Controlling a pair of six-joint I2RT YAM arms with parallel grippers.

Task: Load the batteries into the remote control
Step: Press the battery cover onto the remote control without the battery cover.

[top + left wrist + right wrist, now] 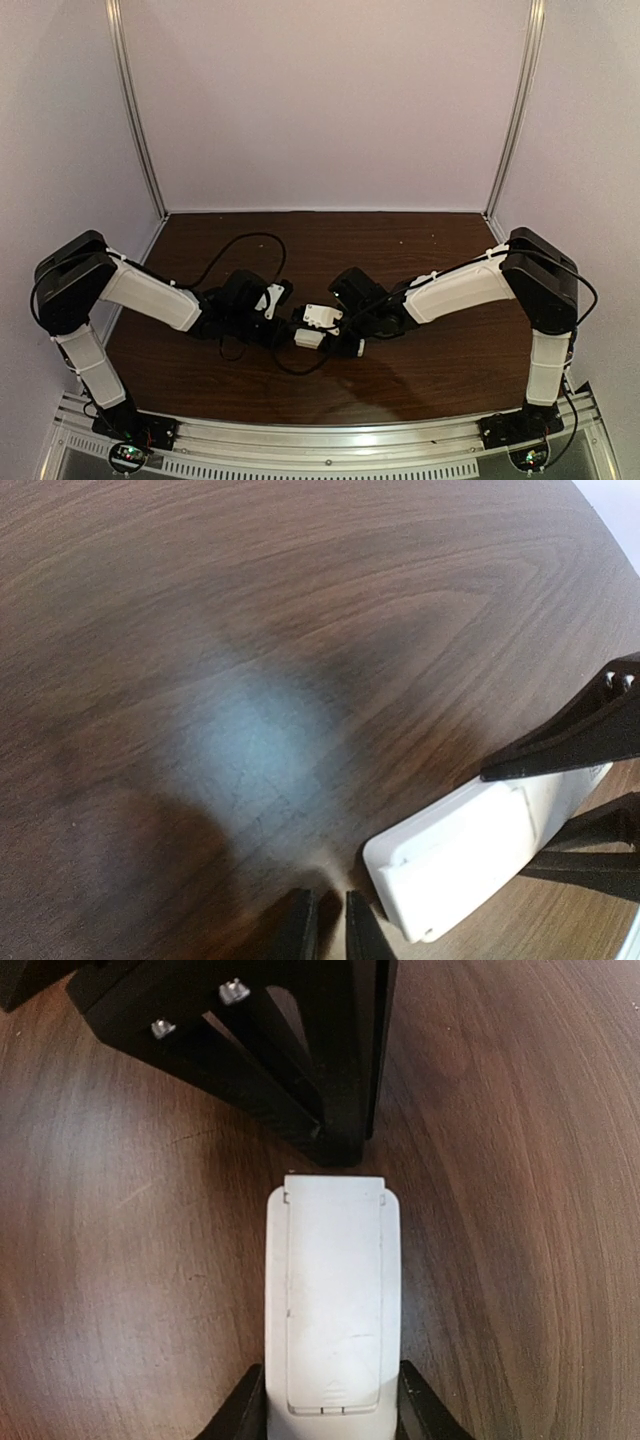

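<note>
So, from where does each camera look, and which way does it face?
Top external: above and behind the robot, looking down at the table; left arm and right arm show.
Left wrist: looks obliquely at the table; own fingertips at bottom edge.
Right wrist: looks down on the remote control; own fingers flank it.
Wrist views share the remote control.

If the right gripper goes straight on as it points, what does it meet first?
The remote control lies between the right gripper's fingers, so that first; just beyond its far end stand the left gripper's fingertips, probably next, height unclear.
</note>
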